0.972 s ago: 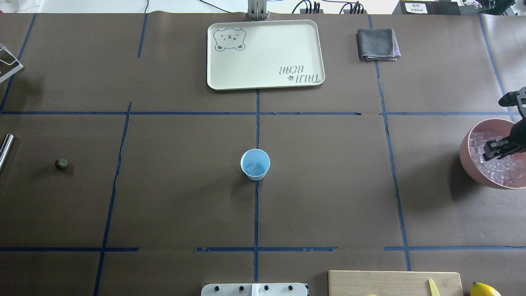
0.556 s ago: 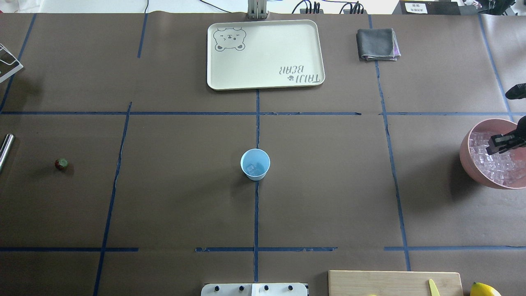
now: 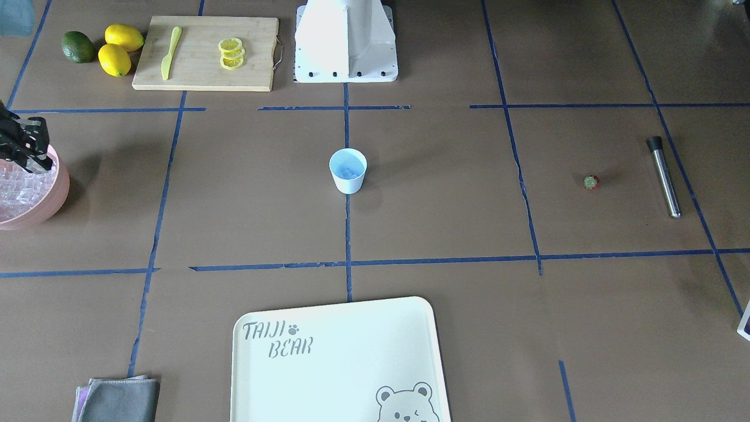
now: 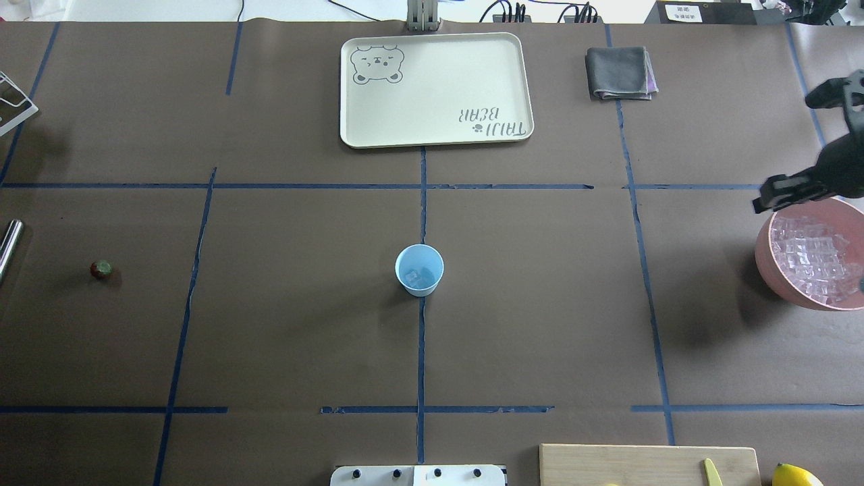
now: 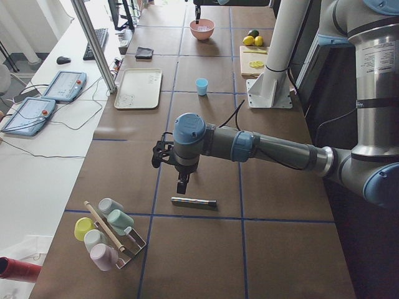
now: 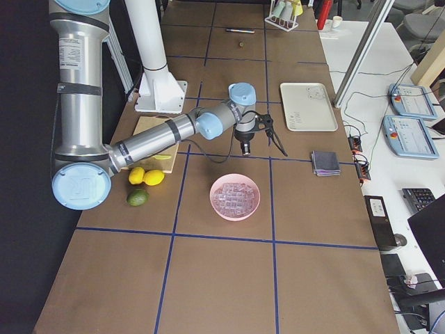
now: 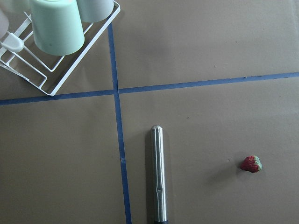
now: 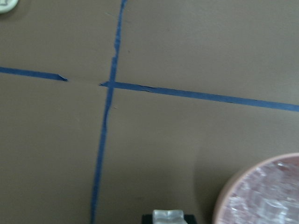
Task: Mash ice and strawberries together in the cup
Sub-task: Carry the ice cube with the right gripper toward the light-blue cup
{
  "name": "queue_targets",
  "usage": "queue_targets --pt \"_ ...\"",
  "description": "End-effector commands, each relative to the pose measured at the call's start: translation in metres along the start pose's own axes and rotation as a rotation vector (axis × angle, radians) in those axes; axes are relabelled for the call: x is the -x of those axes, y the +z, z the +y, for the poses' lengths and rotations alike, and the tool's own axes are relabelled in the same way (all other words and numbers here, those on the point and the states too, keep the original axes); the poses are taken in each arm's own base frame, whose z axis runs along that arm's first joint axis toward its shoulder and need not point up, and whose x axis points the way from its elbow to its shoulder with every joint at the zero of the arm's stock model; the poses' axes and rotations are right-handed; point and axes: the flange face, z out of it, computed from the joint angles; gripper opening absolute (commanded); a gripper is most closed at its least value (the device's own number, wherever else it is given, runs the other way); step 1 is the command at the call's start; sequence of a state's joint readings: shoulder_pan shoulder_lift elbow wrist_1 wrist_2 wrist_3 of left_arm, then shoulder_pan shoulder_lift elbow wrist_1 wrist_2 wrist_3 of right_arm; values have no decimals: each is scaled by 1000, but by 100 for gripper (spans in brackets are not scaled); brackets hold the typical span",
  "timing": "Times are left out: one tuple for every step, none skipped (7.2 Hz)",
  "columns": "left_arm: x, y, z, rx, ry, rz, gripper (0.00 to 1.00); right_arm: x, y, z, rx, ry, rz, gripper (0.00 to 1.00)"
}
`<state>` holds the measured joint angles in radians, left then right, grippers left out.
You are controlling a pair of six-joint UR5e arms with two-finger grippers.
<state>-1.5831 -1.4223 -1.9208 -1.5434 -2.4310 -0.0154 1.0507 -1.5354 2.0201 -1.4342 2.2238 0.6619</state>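
Note:
The light blue cup stands at the table's middle with a few ice cubes in it; it also shows in the front view. My right gripper hangs above the far left rim of the pink bowl, which is full of ice. In the right wrist view the gripper is shut on one clear ice cube. The strawberry lies far left, beside a steel muddler. My left gripper hovers above the muddler; I cannot tell if it is open or shut.
A cream tray and a grey cloth lie at the far side. A cutting board with lemon slices and a knife, lemons and an avocado sit near the robot's base. A cup rack stands at far left.
My right gripper has lifted out of the pink bowl and moved toward the far side and slightly toward the table's middle, with an ice cube in it. The cup and strawberry have not moved.

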Motion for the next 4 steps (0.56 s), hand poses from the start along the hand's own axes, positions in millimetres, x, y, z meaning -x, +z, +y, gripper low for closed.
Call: queue_targets --pt "2 2 0 6 -4 -1 100 163 28 -29 5 85 -70 0" --pt "2 3 0 7 -5 0 100 239 49 -22 7 120 -29 0" --pt "3 4 1 9 -8 -1 100 313 65 -13 -27 150 21 0" --pt "5 5 1 11 -10 -1 100 358 70 -8 -27 166 10 0"
